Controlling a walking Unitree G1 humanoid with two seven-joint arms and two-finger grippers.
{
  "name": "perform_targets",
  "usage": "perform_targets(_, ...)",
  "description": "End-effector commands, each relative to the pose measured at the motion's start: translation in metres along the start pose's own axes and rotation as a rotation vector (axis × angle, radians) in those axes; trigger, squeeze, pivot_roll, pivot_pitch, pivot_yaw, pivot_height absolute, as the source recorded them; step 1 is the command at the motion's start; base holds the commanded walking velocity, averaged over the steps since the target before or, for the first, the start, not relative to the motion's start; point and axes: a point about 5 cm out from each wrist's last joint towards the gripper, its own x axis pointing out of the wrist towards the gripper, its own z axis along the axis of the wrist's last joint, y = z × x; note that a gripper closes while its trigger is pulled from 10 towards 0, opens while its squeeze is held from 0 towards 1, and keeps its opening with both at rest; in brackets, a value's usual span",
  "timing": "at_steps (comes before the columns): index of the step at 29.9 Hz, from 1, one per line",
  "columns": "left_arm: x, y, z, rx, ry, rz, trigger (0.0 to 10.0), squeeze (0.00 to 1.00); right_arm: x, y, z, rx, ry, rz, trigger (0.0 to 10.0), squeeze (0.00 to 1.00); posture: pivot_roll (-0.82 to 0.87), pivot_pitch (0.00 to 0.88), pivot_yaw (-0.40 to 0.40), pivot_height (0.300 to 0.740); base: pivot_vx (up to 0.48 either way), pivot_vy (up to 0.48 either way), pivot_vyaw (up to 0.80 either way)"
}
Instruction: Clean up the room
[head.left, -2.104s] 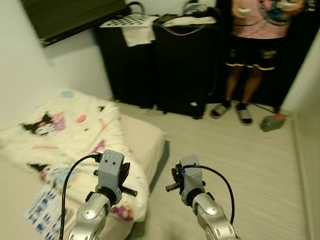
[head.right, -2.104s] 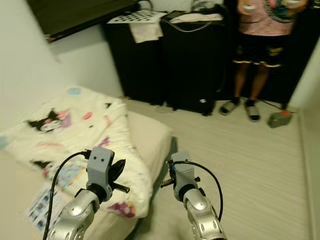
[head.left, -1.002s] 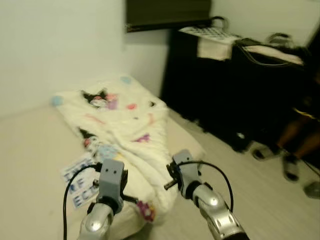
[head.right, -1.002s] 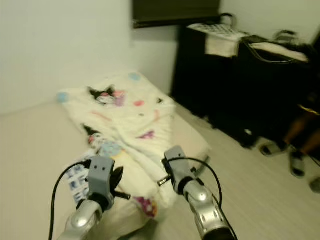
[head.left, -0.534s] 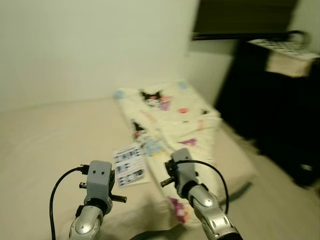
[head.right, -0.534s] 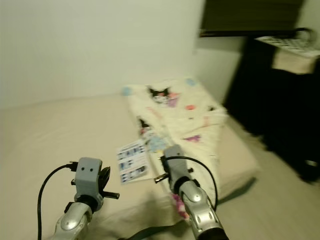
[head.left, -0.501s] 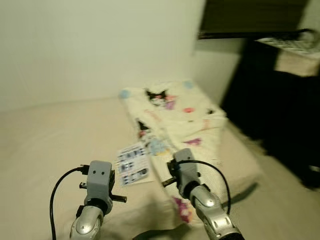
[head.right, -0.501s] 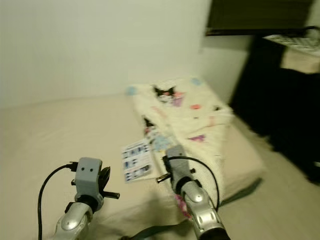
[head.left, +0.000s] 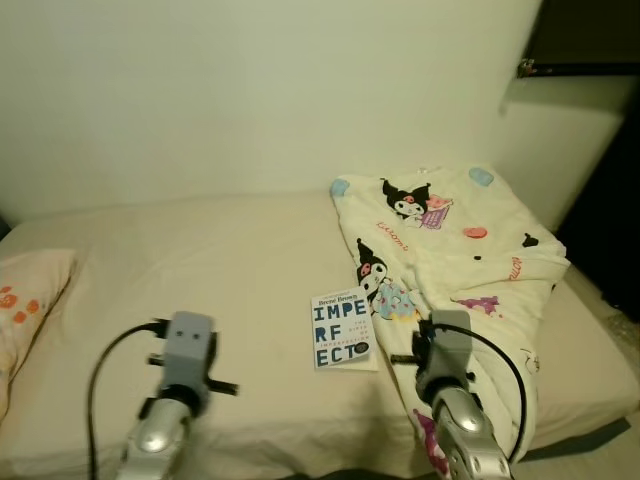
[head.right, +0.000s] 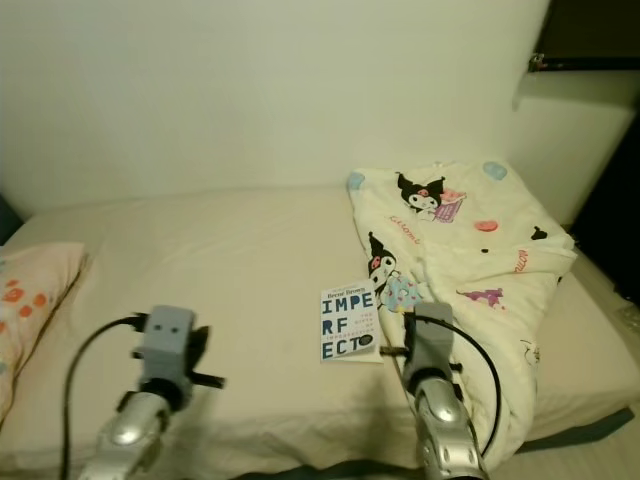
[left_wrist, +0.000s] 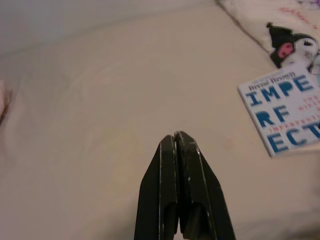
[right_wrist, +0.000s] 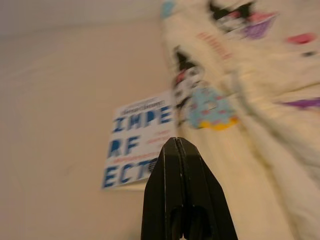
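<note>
In the head views, a beige bed (head.left: 200, 270) stood against a pale wall, with a white cartoon-print blanket (head.left: 450, 250) bunched on its right side and a peach pillow (head.left: 25, 300) at its left edge. A white book (head.left: 340, 328) with blue lettering lay flat on the sheet, its right edge just beside the blanket. Both arms were raised low in front of the bed. In the left wrist view, the left end effector (left_wrist: 176, 137) was closed and empty, hovering above bare sheet with the book off to one side. In the right wrist view, the right end effector (right_wrist: 176, 142) was likewise closed, empty, above the book's edge (right_wrist: 140, 145) near the blanket.
</note>
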Motion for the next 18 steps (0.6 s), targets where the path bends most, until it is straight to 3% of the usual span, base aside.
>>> perform_targets(1,0.000,-0.002,-0.005,-0.014,0.027,-0.015,10.0,0.00,-0.002,-0.001,-0.001,0.021,-0.006,-0.013,10.0,0.00,-0.04,0.062,0.038,0.740,0.000,0.000,0.80)
perform_targets(15,0.000,-0.008,-0.008,-0.033,0.027,-0.024,10.0,0.00,-0.002,0.002,0.002,0.022,-0.007,0.011,10.0,0.00,-0.05,0.067,0.028,0.740,0.000,0.000,0.80)
perform_targets(18,-0.001,-0.012,-0.009,-0.047,0.024,-0.013,10.0,0.00,-0.001,0.002,0.004,0.002,-0.004,0.035,10.0,0.00,-0.06,0.062,-0.030,0.740,0.000,0.000,0.80)
